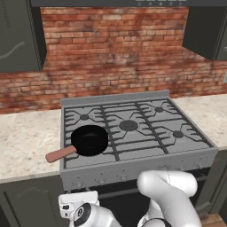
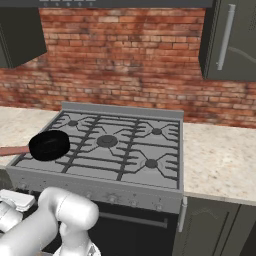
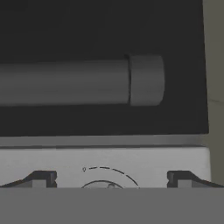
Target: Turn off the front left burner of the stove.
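Fingers (image 3: 43, 179) wide apart, empty, straddling knob (image 3: 103, 184) on stove (image 1: 133, 170) front, beside oven handle (image 3: 81, 82). Front left burner under pan (image 1: 90, 140). We centre on knob, close squarely, then rotate.

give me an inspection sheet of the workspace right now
surface: beige stone counter on both sides of the stove
job's things: front left burner sits under the frying pan; row of small knobs on the front panel; one knob lies between the fingertips in the hand view
clutter: black frying pan, reddish handle pointing left over the counter
grippers: gripper open, facing the stove front near the oven door handle
cables: nothing seen
surroundings: brick wall, dark upper cabinets
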